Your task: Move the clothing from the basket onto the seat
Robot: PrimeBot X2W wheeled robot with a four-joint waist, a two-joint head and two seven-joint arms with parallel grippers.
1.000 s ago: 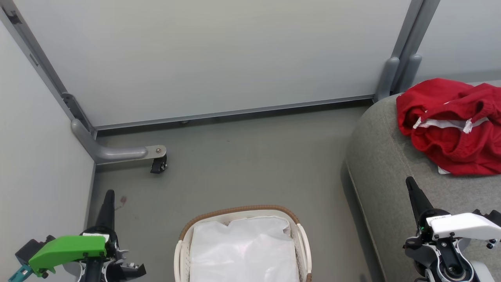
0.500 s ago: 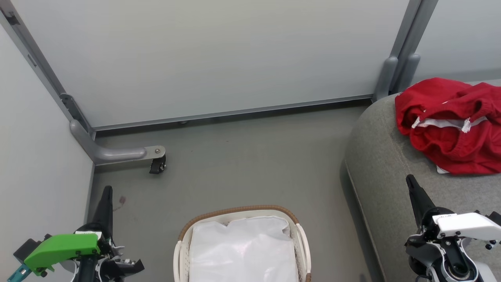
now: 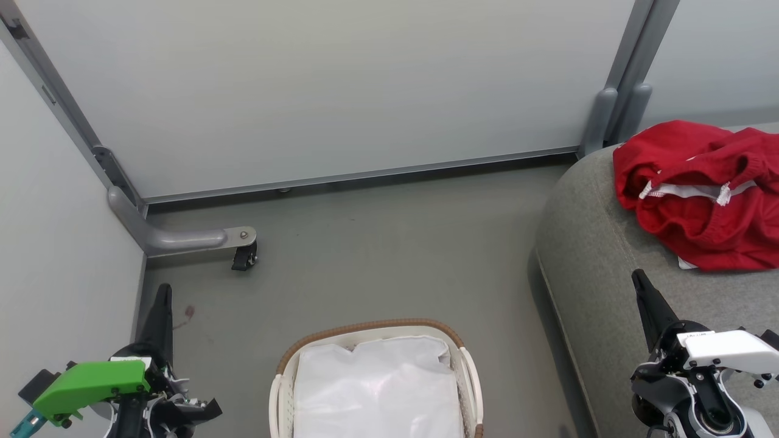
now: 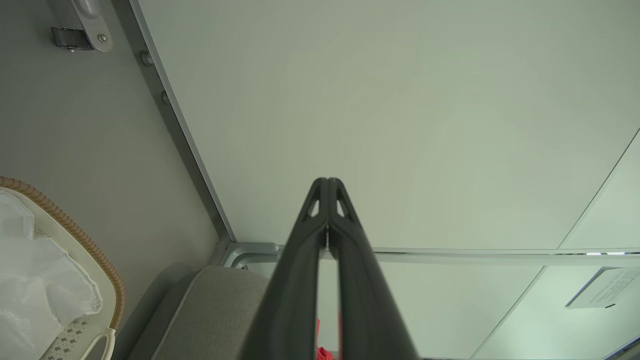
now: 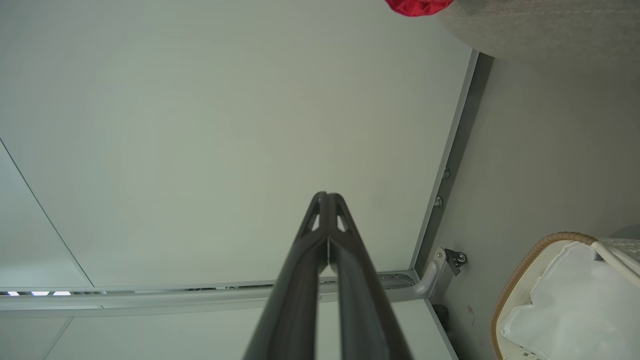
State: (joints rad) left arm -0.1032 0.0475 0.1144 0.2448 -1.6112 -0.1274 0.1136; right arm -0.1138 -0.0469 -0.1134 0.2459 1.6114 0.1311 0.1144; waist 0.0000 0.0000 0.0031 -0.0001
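Left hand, clenched and empty, had eased back toward its own side; right hand likewise clenched, empty; basket held only its white liner; clothing lay heaped on seat, task judged complete

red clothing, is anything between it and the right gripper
Nothing visible. In the head view only bare grey seat lies between the shut right gripper and the red clothing heaped on it; the basket stands off to the left.
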